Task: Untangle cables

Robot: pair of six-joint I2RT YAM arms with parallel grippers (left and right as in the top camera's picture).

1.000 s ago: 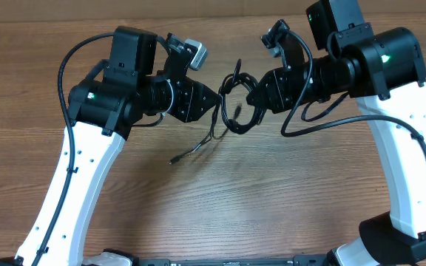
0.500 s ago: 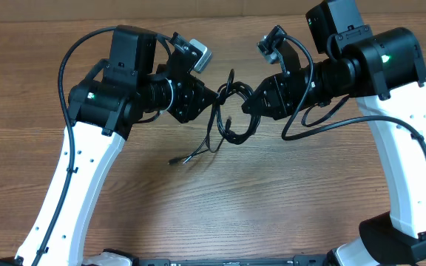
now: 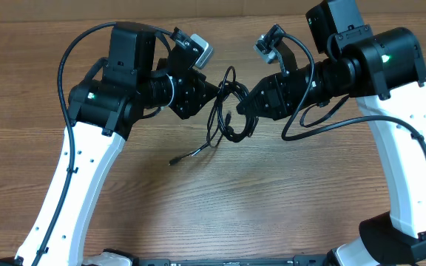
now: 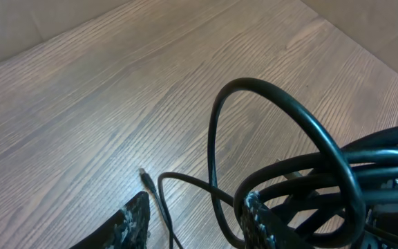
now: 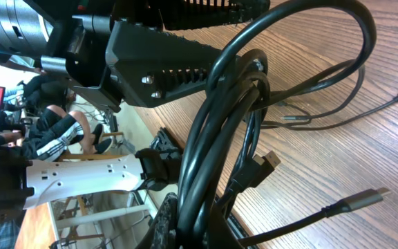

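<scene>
The cables (image 3: pixel 230 118) are a small black looped bundle hanging between my two grippers above the wooden table. One loose plug end (image 3: pixel 173 160) trails onto the wood at the lower left. My left gripper (image 3: pixel 217 92) touches the bundle's left side. In the left wrist view its fingers (image 4: pixel 195 204) stand apart, with cable loops (image 4: pixel 378 142) hooked round the right finger and a thin strand passing between them. My right gripper (image 3: pixel 244 103) is shut on the bundle's right side. In the right wrist view several strands (image 5: pixel 216 138) run between its fingers (image 5: pixel 195 221).
The wooden table (image 3: pixel 272 199) spreads below and in front of the bundle. A pale wall runs along the back edge (image 3: pixel 50 15). Thick arm cables (image 3: pixel 324 122) hang by the right arm. The left gripper's black body (image 5: pixel 157 62) sits just left of the bundle.
The right gripper has moved left and up with the bundle. The left gripper has turned and risen against the bundle's left side. The trailing plug end stays on the table.
</scene>
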